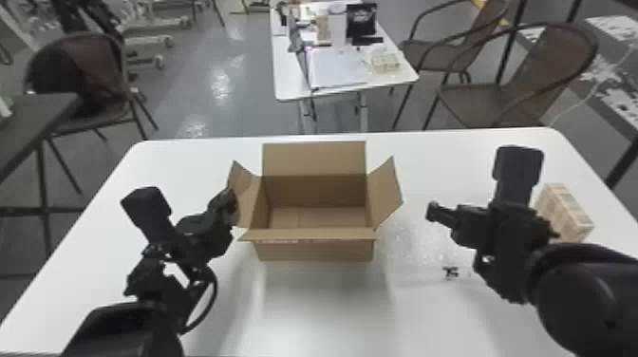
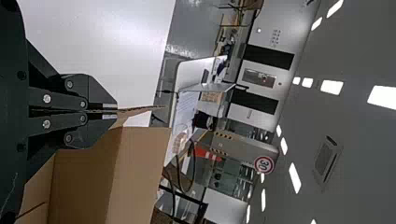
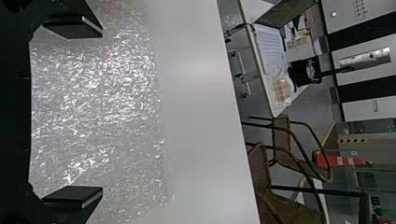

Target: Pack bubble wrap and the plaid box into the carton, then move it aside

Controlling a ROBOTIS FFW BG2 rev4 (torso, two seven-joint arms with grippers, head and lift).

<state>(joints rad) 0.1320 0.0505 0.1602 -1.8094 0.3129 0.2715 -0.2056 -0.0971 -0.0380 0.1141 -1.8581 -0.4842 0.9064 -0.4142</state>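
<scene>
1. I had two grippers, and both of them were at the one white table.
2. My left gripper was at the left side flap of the carton. In the left wrist view, its two fingers were pressed together, with the edge of this one flap pinched between them.
3. My right gripper was above the one sheet of bubble wrap. In the right wrist view, its two fingers stood wide apart and held nothing.
4. The one carton stood upright near the middle of the table, its top open, and I counted four flaps, all spread outward.
5. The bubble wrap lay flat on the table, on the right of the carton.
6. The one plaid box was also on the table, farther to the right, partly hidden behind my right gripper.
</scene>
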